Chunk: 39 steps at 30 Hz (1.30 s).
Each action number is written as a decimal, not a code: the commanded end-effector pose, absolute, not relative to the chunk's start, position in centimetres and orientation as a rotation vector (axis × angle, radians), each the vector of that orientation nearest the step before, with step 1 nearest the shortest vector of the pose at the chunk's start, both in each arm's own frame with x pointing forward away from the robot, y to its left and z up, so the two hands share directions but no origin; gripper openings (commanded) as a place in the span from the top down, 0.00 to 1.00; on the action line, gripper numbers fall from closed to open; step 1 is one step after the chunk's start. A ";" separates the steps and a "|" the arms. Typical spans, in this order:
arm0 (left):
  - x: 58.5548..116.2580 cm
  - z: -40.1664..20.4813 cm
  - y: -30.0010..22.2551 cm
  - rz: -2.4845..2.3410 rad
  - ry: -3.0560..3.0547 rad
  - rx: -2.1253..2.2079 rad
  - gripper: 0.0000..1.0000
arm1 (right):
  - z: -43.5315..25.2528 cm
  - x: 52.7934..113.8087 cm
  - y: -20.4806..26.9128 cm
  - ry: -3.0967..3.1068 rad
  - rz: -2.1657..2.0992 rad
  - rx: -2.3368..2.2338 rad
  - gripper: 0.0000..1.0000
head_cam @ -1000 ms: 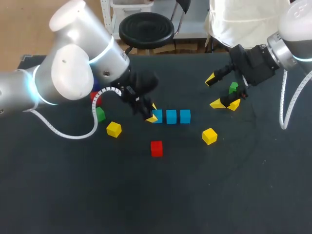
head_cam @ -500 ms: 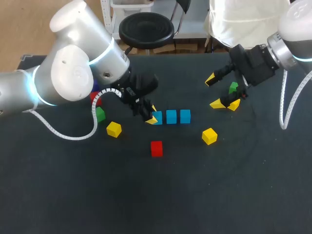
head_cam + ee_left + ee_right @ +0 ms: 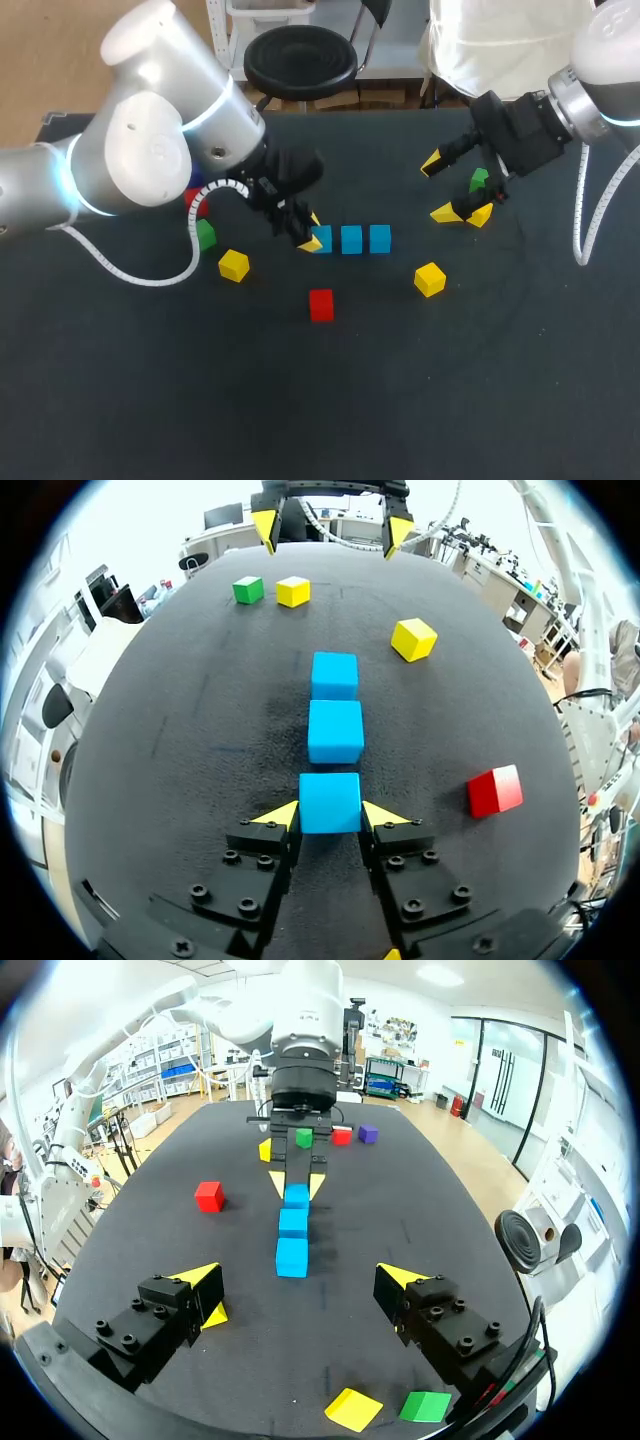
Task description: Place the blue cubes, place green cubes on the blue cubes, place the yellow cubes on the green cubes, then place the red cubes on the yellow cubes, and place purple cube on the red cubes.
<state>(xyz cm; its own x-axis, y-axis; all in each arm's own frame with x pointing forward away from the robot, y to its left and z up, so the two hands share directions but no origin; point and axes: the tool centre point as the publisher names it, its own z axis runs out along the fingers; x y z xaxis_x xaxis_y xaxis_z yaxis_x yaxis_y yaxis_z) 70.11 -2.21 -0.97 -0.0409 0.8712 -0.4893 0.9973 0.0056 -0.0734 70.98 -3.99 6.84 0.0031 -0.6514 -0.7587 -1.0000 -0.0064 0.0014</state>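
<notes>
Three blue cubes lie in a row on the black table [image 3: 330, 400]. The leftmost blue cube [image 3: 323, 239] [image 3: 329, 802] rests on the table between the yellow tips of my left gripper [image 3: 311, 232] [image 3: 331, 816], which is shut on it, both tips touching its sides. The middle blue cube [image 3: 351, 239] [image 3: 335, 731] and the right blue cube [image 3: 380, 238] [image 3: 334, 675] lie ahead of it. My right gripper [image 3: 439, 188] [image 3: 298, 1278] hangs wide open at the back right, holding nothing. A green cube [image 3: 480, 180] [image 3: 426, 1406] and a yellow cube [image 3: 483, 214] [image 3: 352, 1409] lie beside it.
Loose cubes lie around the row: a yellow cube [image 3: 234, 265], a red cube [image 3: 321, 305], another yellow cube [image 3: 430, 279] and a green cube [image 3: 206, 234]. A second red cube [image 3: 342, 1136] and a purple cube [image 3: 368, 1133] sit behind my left arm, mostly hidden in the head view.
</notes>
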 end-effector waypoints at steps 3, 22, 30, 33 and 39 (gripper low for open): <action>70.3 -1.3 -2.3 -0.585 1.992 1.942 1.00 | 6.8 71.0 -4.0 1.706 0.789 -1.715 0.00; 70.2 -1.2 -2.5 -0.554 2.001 1.953 0.54 | 6.8 71.0 -4.0 1.706 0.789 -1.715 0.00; 70.3 -0.7 -2.1 -0.542 2.004 1.941 0.13 | 6.8 71.0 -4.0 1.706 0.789 -1.715 0.00; 70.3 -0.3 -2.1 -0.542 1.997 1.932 0.00 | 6.8 71.0 -4.0 1.706 0.789 -1.715 0.00; 70.1 1.1 -1.8 -0.557 1.975 1.901 0.00 | 6.8 71.0 -4.0 1.706 0.789 -1.715 0.00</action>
